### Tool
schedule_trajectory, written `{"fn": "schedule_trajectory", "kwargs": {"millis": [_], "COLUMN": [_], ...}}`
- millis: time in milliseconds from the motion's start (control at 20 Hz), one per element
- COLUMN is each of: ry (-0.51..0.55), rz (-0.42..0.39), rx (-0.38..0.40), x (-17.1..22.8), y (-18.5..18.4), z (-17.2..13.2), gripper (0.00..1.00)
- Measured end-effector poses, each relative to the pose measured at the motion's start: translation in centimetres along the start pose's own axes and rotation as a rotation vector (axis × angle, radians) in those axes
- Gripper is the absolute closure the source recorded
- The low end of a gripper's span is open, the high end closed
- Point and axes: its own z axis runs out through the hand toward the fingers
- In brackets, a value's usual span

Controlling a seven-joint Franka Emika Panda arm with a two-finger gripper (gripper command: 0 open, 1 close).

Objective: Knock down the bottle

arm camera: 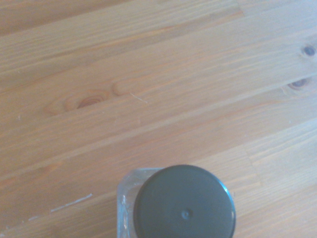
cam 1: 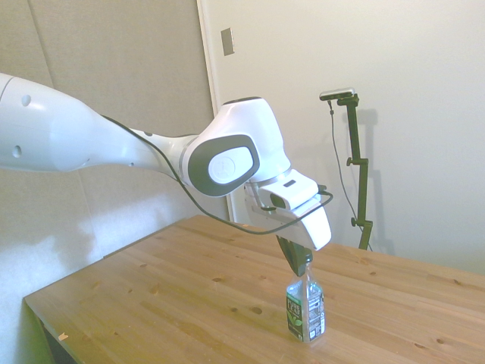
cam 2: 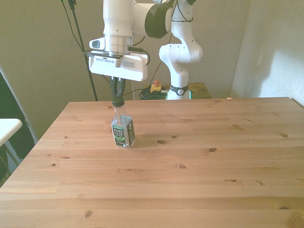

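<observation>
A small clear bottle point(cam 1: 305, 307) with a dark green cap and a green-and-white label stands upright on the wooden table point(cam 1: 174, 288). In the front view the bottle point(cam 2: 123, 129) is toward the front view's left. My gripper point(cam 1: 298, 267) hangs just beside the cap, pointing down, its dark fingertips drawn together near the bottle's neck. From the front the gripper point(cam 2: 117, 96) looks shut, with its tips behind the cap. The wrist view looks straight down on the round dark cap point(arm camera: 184, 202) and the bottle's clear shoulders.
Bare wooden planks of the table point(cam 2: 199, 166) spread around the bottle on all sides. A white surface edge point(cam 2: 7, 127) shows beyond the table at the front view's left.
</observation>
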Motion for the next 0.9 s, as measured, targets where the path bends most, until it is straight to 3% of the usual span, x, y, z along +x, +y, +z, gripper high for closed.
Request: {"fn": "schedule_trajectory", "kwargs": {"millis": [200, 700, 900], "ry": [0.008, 0.048, 0.088], "rz": [0.011, 0.090, 0.118], "rx": [-0.002, -0.008, 0.061], "x": [0.7, 3.1, 3.5], "y": [-2.6, -9.0, -11.1], "z": [-0.1, 3.2, 3.2], "gripper": [1.00, 1.00, 1.00]}}
